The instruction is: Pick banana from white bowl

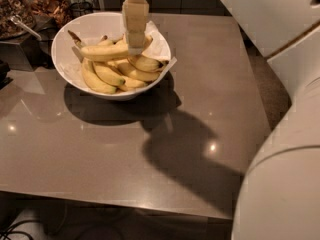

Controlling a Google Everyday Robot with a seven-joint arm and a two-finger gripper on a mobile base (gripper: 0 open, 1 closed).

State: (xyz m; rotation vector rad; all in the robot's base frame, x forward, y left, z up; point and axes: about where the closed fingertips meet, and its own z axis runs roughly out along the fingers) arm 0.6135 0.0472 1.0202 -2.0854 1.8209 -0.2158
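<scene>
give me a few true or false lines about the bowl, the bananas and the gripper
1. The gripper is down over the white bowl, at the right end of the top banana. True.
2. The bowl holds only one banana. False: several other bananas lie under it.
3. The bowl stands on the table. True.
4. The top banana lies on the table beside the bowl. False: it rests on the pile inside the bowl.
5. White paper shows at the bowl's rim. True.
</scene>
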